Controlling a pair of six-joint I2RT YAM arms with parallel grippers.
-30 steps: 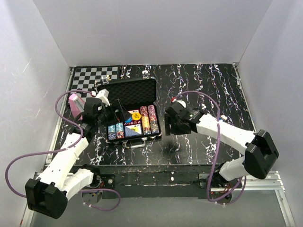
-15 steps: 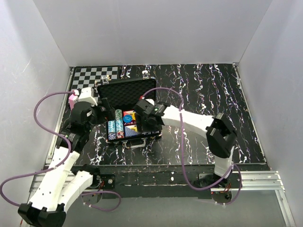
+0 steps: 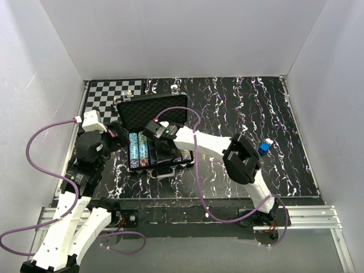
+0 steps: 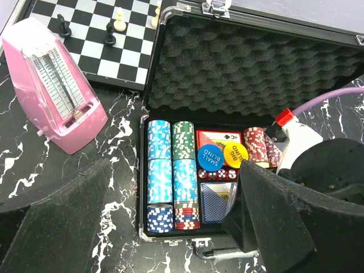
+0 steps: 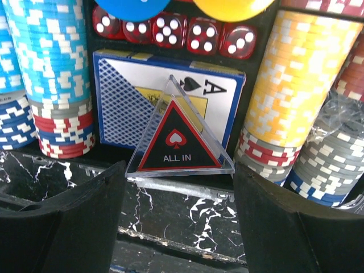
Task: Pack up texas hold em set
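The texas hold em set is an open black briefcase [image 3: 153, 111] with a foam-lined lid [image 4: 256, 68]. Its tray holds rows of chips [image 4: 159, 170], a blue round button [image 4: 209, 156], a yellow one [image 4: 235, 152], red dice [image 5: 170, 28] and a blue card deck [image 5: 125, 102]. A clear triangular "ALL IN" marker [image 5: 179, 139] is over that deck at the tray's front rim. My right gripper [image 5: 179, 227] [image 3: 162, 149] holds the marker between its fingers. My left gripper [image 4: 170, 227] [image 3: 118, 136] stands wide open at the case's left front.
A black-and-white chessboard [image 3: 114, 91] with a few pieces lies behind the case on the left. A pink metronome [image 4: 54, 91] stands left of the case. A small blue cube [image 3: 263, 148] sits on the marbled table to the right. White walls close three sides.
My right arm has swung left across the table and now reaches over the case's front. My left arm has drawn back to the left of the case.
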